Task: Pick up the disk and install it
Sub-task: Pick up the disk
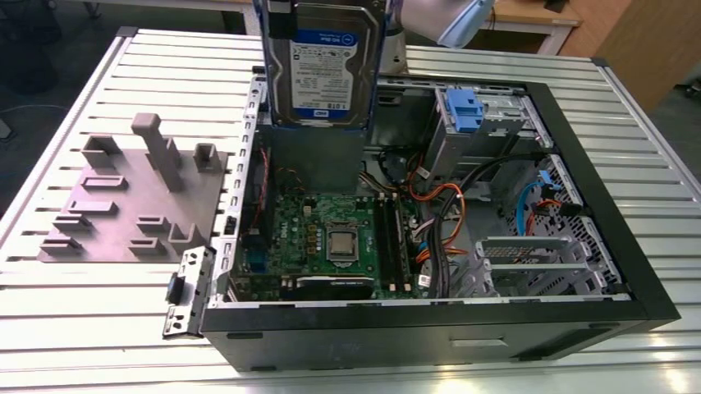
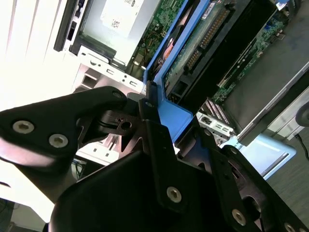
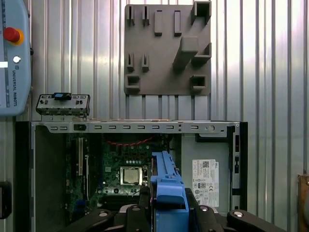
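Observation:
The disk [image 1: 323,61] is a silver hard drive with a white-and-blue label, framed by a blue bracket. It hangs upright above the back left part of the open computer case [image 1: 613,205] in the exterior view. In both wrist views my gripper [image 3: 169,205] is shut on the blue bracket [image 3: 166,186], and a black finger [image 2: 157,145] presses each side of it. The disk's underside and connector edge [image 2: 203,46] extend away from the gripper [image 2: 169,123] over the case's inside.
A motherboard [image 1: 328,238] lies in the case floor, with orange and blue cables [image 1: 438,205] beside it. A drive bay with a blue latch [image 1: 465,111] sits at the back. A grey power-supply box [image 3: 205,176], a grey fixture plate [image 1: 131,197] and a loose metal bracket [image 1: 186,291] are nearby.

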`<state>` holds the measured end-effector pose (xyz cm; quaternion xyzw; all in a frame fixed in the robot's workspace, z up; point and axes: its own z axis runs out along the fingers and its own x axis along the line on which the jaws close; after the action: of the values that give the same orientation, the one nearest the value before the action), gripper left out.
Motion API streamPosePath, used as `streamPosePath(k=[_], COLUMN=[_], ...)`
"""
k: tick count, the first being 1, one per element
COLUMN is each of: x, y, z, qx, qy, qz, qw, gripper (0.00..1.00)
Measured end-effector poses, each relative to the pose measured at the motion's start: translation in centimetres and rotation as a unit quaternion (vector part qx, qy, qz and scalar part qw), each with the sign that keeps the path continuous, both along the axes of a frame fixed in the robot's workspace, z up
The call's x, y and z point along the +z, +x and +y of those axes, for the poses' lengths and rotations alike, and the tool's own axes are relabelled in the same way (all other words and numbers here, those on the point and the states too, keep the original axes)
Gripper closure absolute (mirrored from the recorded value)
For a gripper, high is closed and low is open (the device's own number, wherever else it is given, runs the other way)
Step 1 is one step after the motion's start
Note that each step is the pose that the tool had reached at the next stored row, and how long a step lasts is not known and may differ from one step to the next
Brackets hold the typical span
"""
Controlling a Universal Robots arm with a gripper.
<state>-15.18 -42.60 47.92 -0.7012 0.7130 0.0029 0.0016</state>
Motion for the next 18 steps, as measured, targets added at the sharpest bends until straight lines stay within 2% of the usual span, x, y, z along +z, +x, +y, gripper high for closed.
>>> streamPosePath(k=[8, 18], x=[-0.01, 0.00], y=[0.92, 1.11], z=[0.00, 0.00], qx=[0.000, 0.000], qy=[0.0000, 0.0000], qz=[0.0000, 0.0000], qw=[1.00000, 1.00000], gripper=[0.64, 0.64])
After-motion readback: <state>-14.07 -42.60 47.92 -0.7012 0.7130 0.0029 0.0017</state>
